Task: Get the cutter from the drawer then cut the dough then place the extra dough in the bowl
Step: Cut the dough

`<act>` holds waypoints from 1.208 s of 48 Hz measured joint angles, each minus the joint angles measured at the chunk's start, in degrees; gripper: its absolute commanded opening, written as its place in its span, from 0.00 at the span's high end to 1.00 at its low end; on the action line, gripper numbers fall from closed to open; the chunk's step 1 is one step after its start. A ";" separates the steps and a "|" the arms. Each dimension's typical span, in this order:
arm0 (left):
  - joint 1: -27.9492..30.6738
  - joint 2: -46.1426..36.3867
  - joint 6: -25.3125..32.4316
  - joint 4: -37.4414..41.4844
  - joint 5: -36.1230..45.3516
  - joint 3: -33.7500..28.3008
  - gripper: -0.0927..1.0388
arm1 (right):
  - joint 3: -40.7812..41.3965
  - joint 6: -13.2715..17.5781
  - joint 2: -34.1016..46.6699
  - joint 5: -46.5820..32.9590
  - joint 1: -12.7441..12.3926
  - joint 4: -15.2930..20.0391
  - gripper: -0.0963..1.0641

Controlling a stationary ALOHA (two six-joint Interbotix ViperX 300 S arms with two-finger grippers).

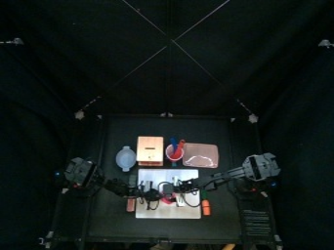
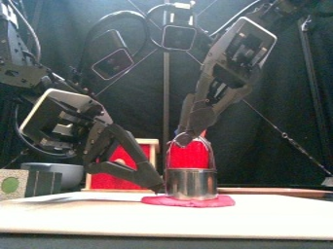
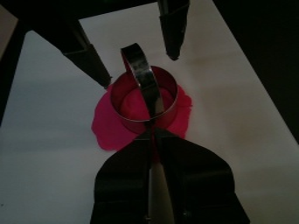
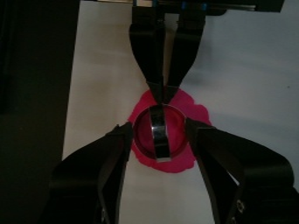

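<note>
A round metal cutter (image 2: 192, 182) stands on a flat pink dough disc (image 2: 163, 202) on the white cutting board (image 2: 78, 209). My left gripper (image 3: 152, 144) comes in low from the left and is shut on the cutter's (image 3: 152, 92) wire handle. My right gripper (image 4: 158, 131) hangs just above the cutter (image 4: 158, 138), open, one jaw on each side of the ring. The dough (image 4: 198, 118) shows all round the cutter. In the top view both grippers meet over the board (image 1: 167, 227), the left gripper (image 1: 154, 191) beside the right gripper (image 1: 183, 192).
Behind the board stand the blue-grey bowl (image 1: 125, 156) at the left, the wooden box (image 1: 148, 148) with its red drawer front (image 2: 130, 160), the red cup (image 1: 177, 146) and the pink tray (image 1: 202, 153) at the right.
</note>
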 measured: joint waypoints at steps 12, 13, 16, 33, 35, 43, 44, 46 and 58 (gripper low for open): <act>-0.09 1.58 0.00 -0.26 -0.18 -0.62 0.45 | -3.25 -0.09 3.43 5.62 -0.09 -1.23 0.23; -0.09 1.67 0.00 -0.26 -0.18 -0.62 0.45 | -3.43 0.00 3.69 5.71 -0.09 -1.23 0.24; -0.18 1.93 0.09 -0.35 -0.35 -0.70 0.45 | -3.87 -0.26 3.96 6.15 -0.09 -1.23 0.28; -0.18 2.37 -0.09 -0.70 -0.44 -0.88 0.45 | -5.10 -0.09 4.13 7.73 -0.09 -1.32 0.40; -0.18 2.46 -0.09 -0.70 -0.44 -0.97 0.45 | -5.36 0.00 4.13 8.00 0.00 -1.32 0.40; -0.18 2.64 -0.09 -0.97 -0.44 -1.05 0.45 | -5.98 -0.09 4.13 9.14 0.00 -1.32 0.40; -0.18 2.64 -0.09 -1.05 -0.44 -1.05 0.46 | -6.06 0.00 4.13 9.23 0.00 -1.32 0.40; -0.18 2.72 -0.09 -1.14 -0.35 -1.14 0.46 | -6.15 0.00 4.13 9.40 0.00 -1.32 0.40; -0.09 2.72 -0.09 -1.23 -0.18 -1.14 0.53 | -6.33 0.00 3.34 10.72 0.00 -1.32 0.41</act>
